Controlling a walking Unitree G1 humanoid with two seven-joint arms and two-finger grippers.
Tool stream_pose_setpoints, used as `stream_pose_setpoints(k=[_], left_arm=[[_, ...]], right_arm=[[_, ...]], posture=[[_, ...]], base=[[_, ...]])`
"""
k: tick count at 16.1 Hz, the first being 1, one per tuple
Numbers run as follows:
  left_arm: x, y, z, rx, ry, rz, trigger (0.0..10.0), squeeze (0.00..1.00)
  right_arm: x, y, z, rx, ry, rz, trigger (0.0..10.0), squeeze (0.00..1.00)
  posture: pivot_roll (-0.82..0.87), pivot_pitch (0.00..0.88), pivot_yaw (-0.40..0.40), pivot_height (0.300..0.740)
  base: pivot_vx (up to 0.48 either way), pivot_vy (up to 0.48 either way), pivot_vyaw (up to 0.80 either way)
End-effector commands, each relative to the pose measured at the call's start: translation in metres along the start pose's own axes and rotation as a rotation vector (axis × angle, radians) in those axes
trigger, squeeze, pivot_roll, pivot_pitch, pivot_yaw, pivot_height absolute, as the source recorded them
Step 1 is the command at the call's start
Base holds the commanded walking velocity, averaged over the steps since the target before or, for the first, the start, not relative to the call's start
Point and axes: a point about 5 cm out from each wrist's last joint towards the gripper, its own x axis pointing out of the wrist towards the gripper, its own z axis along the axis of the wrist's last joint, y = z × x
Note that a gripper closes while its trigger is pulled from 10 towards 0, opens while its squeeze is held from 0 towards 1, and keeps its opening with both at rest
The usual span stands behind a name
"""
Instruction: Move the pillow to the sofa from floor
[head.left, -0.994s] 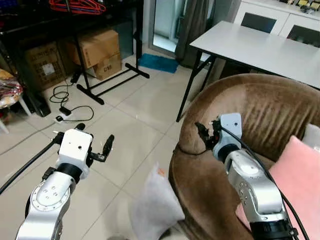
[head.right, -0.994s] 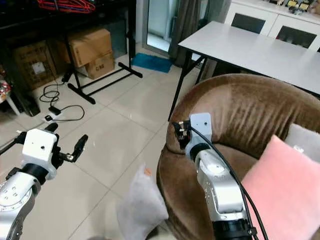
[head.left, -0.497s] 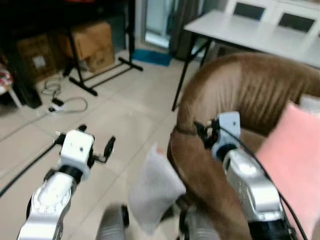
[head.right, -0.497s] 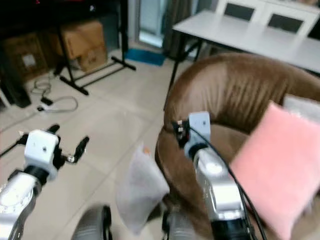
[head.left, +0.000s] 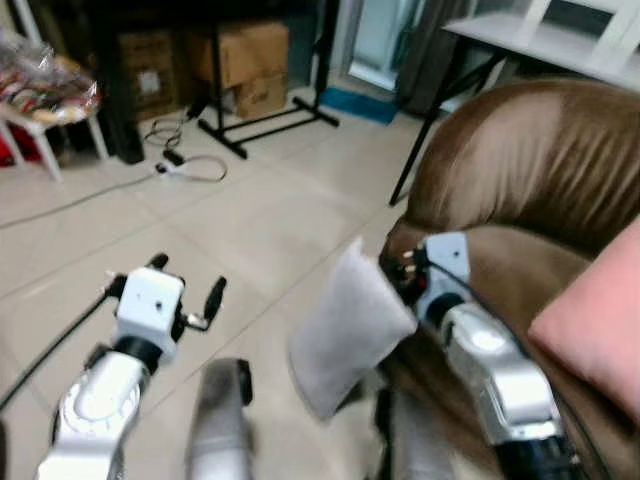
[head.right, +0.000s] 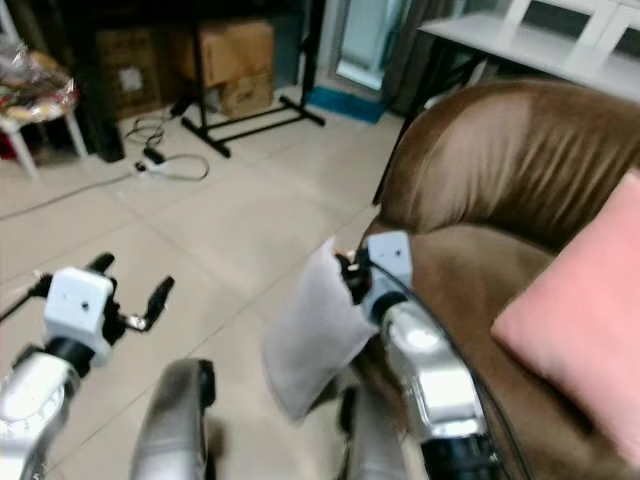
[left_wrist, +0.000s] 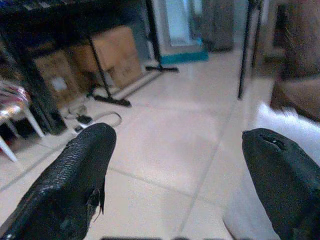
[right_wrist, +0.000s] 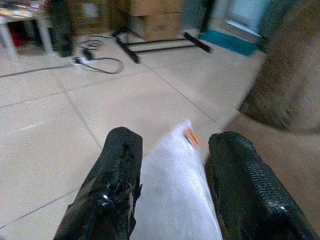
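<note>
White pillow (head.left: 348, 330) stands on edge on the floor (head.left: 250, 220), leaning against the front of the brown sofa (head.left: 520, 190); right end effector (right_wrist: 172, 165) has its fingers apart, one on each side of the pillow's top edge, not yet clamped. Judgement: push deeper before closing so the fingers take a full fold of fabric, not just the corner, then lift clear of the sofa's rim before swinging over the seat. Left end effector (head.left: 185, 295) hovers open over the floor, near the pillow, free to support the sagging lower half

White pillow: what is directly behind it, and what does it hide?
The brown sofa stands behind the white pillow, its front edge partly covered. The right gripper straddles the pillow's top.
</note>
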Motion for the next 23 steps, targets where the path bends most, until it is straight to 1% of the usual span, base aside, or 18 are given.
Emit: stream_pose_setpoints(k=[1,2,4,8,10,14,17,18,20,23], left_arm=[[0.0024,0.0003,0.0071,0.012,-0.032,-0.012,10.0,0.00],[0.0020,0.0012,0.0069,0.009,-0.035,-0.008,10.0,0.00],[0.0022,0.0029,0.0072,0.008,-0.040,0.002,10.0,0.00],[0.0031,0.0039,0.0074,0.007,-0.041,-0.004,10.0,0.00],[0.0039,0.0045,0.0077,0.010,-0.042,-0.010,10.0,0.00],[0.0057,0.0060,0.0083,0.013,-0.043,-0.012,10.0,0.00],[0.0064,0.0055,0.0074,0.013,-0.040,-0.015,10.0,0.00],[0.0071,0.0056,0.0061,0.023,-0.028,-0.006,10.0,0.00],[0.0082,0.0057,0.0053,0.027,-0.024,0.000,10.0,0.00],[0.0086,0.0050,0.0049,0.027,-0.023,0.001,10.0,0.00]], right_arm=[[0.0000,-0.0015,-0.0008,0.001,0.006,-0.012,10.0,0.00],[0.0001,-0.0030,-0.0006,0.008,0.003,-0.024,10.0,0.00],[0.0006,-0.0029,0.0000,-0.012,0.002,-0.026,10.0,0.00],[0.0016,-0.0010,-0.0002,-0.016,0.008,-0.025,10.0,0.00],[0.0019,-0.0007,-0.0014,-0.002,0.017,-0.026,10.0,0.00],[0.0034,0.0000,-0.0012,-0.014,0.019,-0.020,10.0,0.00],[0.0032,0.0015,-0.0005,-0.041,0.017,0.006,10.0,0.00],[0.0033,0.0019,-0.0012,-0.029,0.019,0.021,10.0,0.00],[0.0039,0.0013,0.0002,-0.045,0.012,0.042,10.0,0.00],[0.0033,-0.0002,0.0043,-0.014,-0.011,0.036,10.0,0.00]], posture=[[-0.06,0.000,-0.096,0.520],[-0.06,0.000,-0.097,0.520],[-0.06,0.000,-0.094,0.520],[-0.07,0.000,-0.082,0.520],[-0.07,0.000,-0.078,0.520],[-0.07,0.000,-0.073,0.520],[-0.07,0.000,-0.074,0.520],[-0.07,0.000,-0.072,0.520],[-0.07,0.000,-0.073,0.520],[-0.07,0.000,-0.076,0.510]], base=[[0.240,0.000,0.00],[0.304,0.000,0.00],[0.311,0.000,0.00],[0.307,0.000,0.70],[0.313,0.000,0.00],[0.311,0.000,0.00],[0.290,0.000,0.00],[0.000,0.000,0.00],[0.000,0.000,0.00],[0.000,0.000,0.00]])
